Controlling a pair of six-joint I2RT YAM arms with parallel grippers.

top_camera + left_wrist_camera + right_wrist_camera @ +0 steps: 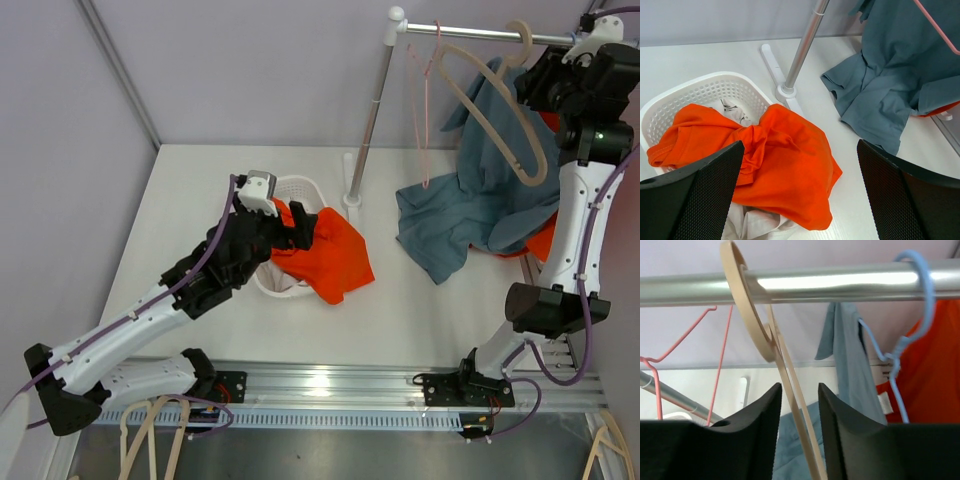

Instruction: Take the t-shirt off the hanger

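R gripper [800, 390] is up at the rail [840, 285], jaws narrowed and set astride the neck of the beige hanger [752, 315]. A gap is seen on one side of the neck, so it's not judged pinched yet. The hanger is hooked on the rail and tilted, its long arm slanting down in the top view.

The grey-blue t-shirt [470, 215] lies below the R claw: top part is hanging behind the hanger, the rest is slumped onto the table. R arm is much nearer. L gripper [799, 165] is well apart, spread wide, hovering over the white basket [700, 82].

In the basket an orange shirt [790, 150] is seen, spilling over the rim onto the table, w/ sth white under it. Just beside the beige hanger, a blue hanger [920, 300] is seen w/ another orange garment [935, 365].
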